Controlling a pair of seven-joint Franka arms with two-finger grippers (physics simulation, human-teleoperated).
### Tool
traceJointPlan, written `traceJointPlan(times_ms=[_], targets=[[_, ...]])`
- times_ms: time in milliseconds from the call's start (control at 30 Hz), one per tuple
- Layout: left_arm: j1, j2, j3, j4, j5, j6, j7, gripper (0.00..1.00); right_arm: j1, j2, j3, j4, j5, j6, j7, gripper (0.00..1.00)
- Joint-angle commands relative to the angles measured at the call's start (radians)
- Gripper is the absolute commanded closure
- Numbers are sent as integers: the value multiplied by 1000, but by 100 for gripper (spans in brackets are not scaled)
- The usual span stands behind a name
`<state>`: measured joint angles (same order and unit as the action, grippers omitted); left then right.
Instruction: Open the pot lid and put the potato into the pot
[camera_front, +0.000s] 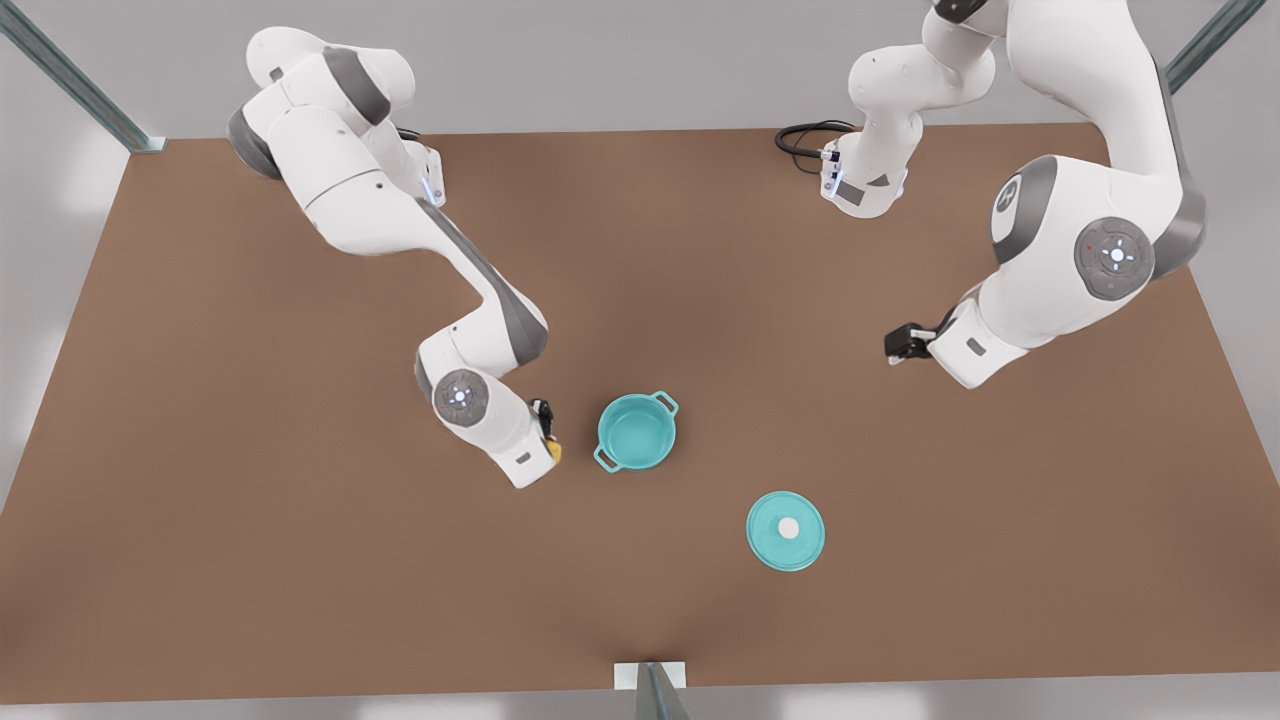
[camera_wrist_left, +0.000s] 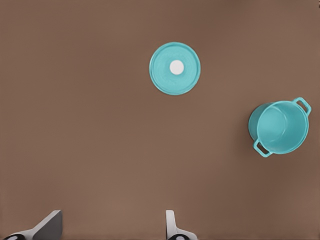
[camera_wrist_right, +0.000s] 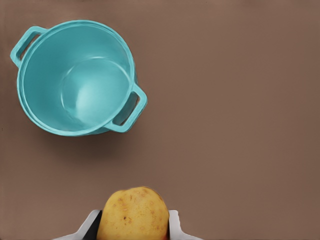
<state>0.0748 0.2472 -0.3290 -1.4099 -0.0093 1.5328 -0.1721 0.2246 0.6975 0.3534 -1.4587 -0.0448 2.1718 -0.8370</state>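
The potato (camera_wrist_right: 133, 213), yellow with faint orange flecks, sits clamped between the fingers (camera_wrist_right: 173, 225) of the right end effector (camera_front: 545, 428); in the front view only a sliver of it shows at the tip of that arm. This arm is the one on the front view's left, and its end effector hangs just beside the pot (camera_front: 637, 431), at the pot's 9 o'clock in the front view, not over the opening.

The pot stands upright on the brown bench (camera_front: 300, 520), uncovered, with a bare teal interior and two loop handles on opposite sides. The right wrist view looks down into it and shows one handle turned towards the held potato.

The pot lid (camera_front: 785, 530) lies flat on the bench with its white knob upward, apart from the pot, at about the pot's 4 o'clock in the front view.

The left end effector (camera_front: 900, 345) is on the front view's right, well apart from both pot and lid, at the pot's 2 o'clock. Its fingers (camera_wrist_left: 171, 226) stand spread wide with nothing between them. This arm waits.
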Motion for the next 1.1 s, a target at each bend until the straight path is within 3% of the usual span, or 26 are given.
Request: traceJointPlan(times_ms=[0,267,600,633,667,767,867,967,1067], targets=[[-1,-2,-1,0,-3,-11,20,0,24,0,13,1,11,19,1,50],[-38,-6,-10,0,8,-13,-14,0,142,62,13,1,46,184,151,49],[-43,-3,-15,0,11,-13,-14,0,160,129,6,69,46,209,167,47],[-43,-3,-15,0,11,-13,-14,0,160,129,7,69,46,209,173,10],[-43,-3,-15,0,9,-13,-14,0,160,129,6,69,42,209,171,0],[-43,-3,-15,0,9,-13,-12,0,157,122,6,69,43,207,173,0],[-43,-3,-15,0,11,-13,-10,0,50,-145,-192,-17,49,60,161,0],[-44,-2,-16,0,11,-13,-10,0,-205,-363,-198,-161,49,-131,229,0],[-44,-2,-16,0,11,-13,-10,0,-315,-487,-203,-261,51,-188,371,0]])
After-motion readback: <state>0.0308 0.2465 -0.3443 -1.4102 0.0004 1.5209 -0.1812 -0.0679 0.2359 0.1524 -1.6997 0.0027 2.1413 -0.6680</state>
